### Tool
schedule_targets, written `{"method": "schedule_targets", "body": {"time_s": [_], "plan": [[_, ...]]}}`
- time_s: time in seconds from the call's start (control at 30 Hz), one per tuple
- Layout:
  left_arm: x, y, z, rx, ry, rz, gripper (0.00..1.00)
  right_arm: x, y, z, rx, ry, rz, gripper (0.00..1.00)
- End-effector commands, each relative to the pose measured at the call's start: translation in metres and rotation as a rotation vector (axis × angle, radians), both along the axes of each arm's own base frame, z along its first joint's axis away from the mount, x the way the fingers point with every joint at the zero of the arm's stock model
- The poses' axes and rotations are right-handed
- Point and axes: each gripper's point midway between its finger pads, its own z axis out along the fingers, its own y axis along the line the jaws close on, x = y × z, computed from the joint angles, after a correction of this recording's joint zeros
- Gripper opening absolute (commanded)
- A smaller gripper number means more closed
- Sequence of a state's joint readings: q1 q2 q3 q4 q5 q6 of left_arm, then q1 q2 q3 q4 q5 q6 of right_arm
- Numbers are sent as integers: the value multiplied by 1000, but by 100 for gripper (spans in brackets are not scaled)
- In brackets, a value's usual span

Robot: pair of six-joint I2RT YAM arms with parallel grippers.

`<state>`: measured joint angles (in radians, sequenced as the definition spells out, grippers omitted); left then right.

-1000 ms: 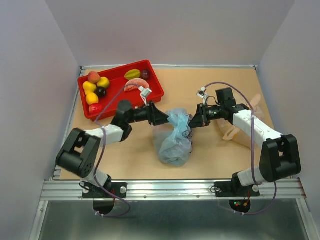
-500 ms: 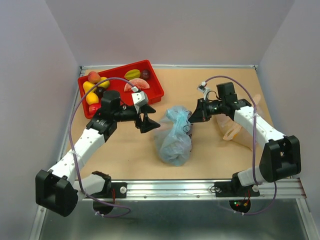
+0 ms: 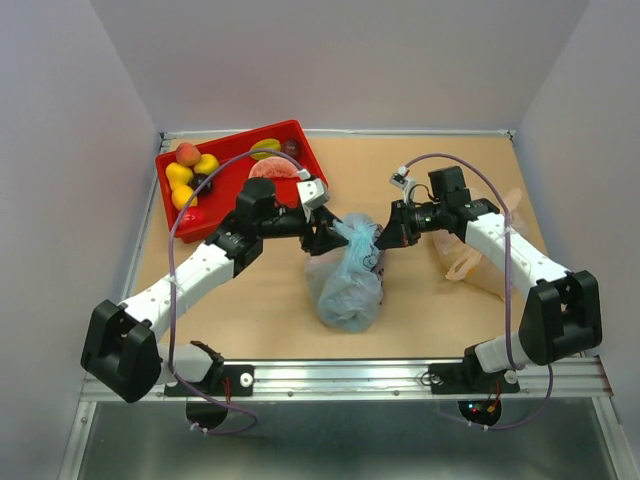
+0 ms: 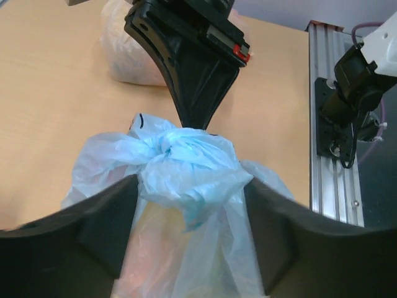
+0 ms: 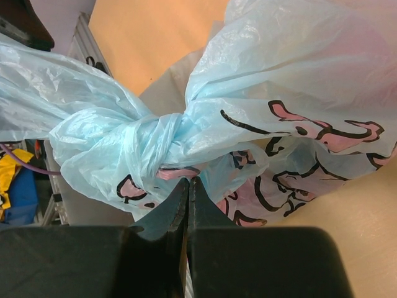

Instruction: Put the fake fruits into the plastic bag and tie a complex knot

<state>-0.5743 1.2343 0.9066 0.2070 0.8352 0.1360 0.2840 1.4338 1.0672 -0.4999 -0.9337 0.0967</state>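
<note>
The plastic bag [image 3: 347, 280] lies mid-table, light blue with a dark print, its top gathered into the knot [image 4: 169, 144], which also shows in the right wrist view [image 5: 141, 141]. My left gripper [image 3: 325, 237] is open, its jaws [image 4: 189, 192] standing either side of the film just below the knot. My right gripper [image 3: 386, 238] is shut, its tips [image 5: 188, 181] pinched on the film beside the knot. Something orange-pink shows faintly through the bag. The fake fruits [image 3: 190, 180], among them a peach, round yellow fruit, plum, starfruit and melon slice, lie in the red tray [image 3: 313, 180].
A pale orange-beige bag [image 3: 478, 255] lies beneath the right arm and also shows in the left wrist view [image 4: 130, 53]. The metal rail [image 3: 340, 375] runs along the near edge. Grey walls close in the table at back and sides.
My left gripper was at the bag's top, pulled back left half a second ago, and is now back at the knot with jaws open. The right gripper has stayed in place.
</note>
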Motion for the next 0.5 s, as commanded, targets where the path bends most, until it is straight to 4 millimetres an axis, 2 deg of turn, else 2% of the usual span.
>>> {"method": "schedule_targets", "body": {"time_s": [0.0,0.03,0.07,0.13,0.23,0.27,0.47], "plan": [[11,-15,43,-113,-44,-9,52,9,4,30,14,-110,9,0],[12,-14,39,-101,-41,-10,27,9,3,32,13,-115,5,0],[13,-12,33,-87,-29,-4,16,10,2,34,9,-126,-3,1],[13,-4,22,-66,-13,9,1,12,1,42,12,-152,-12,1],[21,18,-7,-29,27,82,0,18,-6,54,23,-180,-36,0],[31,28,-14,-18,37,126,0,20,-8,56,23,-187,-46,0],[44,58,-52,92,60,214,0,25,-27,58,15,-203,-106,1]]}}
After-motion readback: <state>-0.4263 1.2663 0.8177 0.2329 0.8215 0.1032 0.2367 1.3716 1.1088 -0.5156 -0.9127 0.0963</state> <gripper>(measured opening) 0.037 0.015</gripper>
